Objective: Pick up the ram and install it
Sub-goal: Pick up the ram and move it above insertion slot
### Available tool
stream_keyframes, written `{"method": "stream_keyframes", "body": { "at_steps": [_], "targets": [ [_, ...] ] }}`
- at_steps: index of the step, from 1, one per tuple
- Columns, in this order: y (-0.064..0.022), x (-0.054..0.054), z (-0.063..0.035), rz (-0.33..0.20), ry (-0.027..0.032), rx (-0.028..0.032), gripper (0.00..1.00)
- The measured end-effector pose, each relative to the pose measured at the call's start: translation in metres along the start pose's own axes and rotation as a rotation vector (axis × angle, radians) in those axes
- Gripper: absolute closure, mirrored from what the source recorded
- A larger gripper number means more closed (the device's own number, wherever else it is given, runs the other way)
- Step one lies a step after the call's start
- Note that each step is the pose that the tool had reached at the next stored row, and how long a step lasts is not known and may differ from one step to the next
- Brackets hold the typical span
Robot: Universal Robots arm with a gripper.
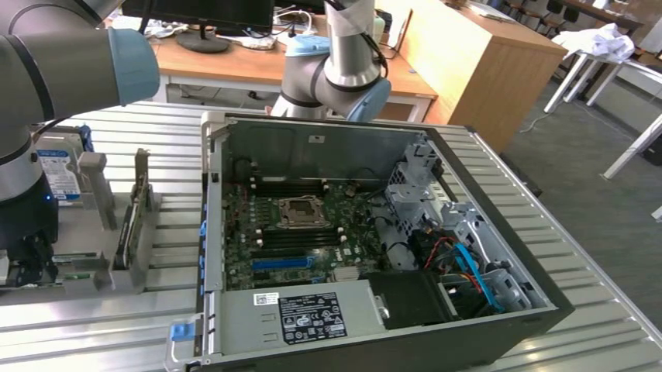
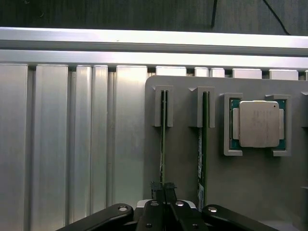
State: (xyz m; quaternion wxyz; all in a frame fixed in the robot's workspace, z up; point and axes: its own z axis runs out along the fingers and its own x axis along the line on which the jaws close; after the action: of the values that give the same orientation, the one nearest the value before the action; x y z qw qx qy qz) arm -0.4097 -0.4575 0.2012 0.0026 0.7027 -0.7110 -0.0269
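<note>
The ram (image 2: 162, 144) is a thin green stick standing on edge in a slot of a grey holder (image 2: 183, 159). A second green stick (image 2: 203, 144) stands in the neighbouring slot. My gripper (image 2: 163, 190) is shut on the near end of the first stick, its dark fingertips pressed together on the thin edge. In the exterior view my gripper (image 1: 26, 267) hangs low over the holder at the exterior view's left, apart from the open computer case (image 1: 310, 147). The motherboard (image 1: 300, 232) lies inside the case with its black slots near the processor socket.
A silver processor (image 2: 259, 124) sits in a bracket beside the two sticks. A hard drive with a blue-white label (image 1: 57, 174) stands behind the holder. The ribbed aluminium table (image 2: 57, 144) carries everything. A power supply (image 1: 310, 314) fills the case's near side, and wooden desks stand behind.
</note>
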Motion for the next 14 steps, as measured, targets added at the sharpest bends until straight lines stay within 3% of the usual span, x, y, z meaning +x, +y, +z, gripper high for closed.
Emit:
{"method": "stream_keyframes", "body": {
  "at_steps": [14],
  "targets": [
    [0.0002,-0.0002,-0.0055,0.000,0.0001,0.0000,0.88]
  ]
}}
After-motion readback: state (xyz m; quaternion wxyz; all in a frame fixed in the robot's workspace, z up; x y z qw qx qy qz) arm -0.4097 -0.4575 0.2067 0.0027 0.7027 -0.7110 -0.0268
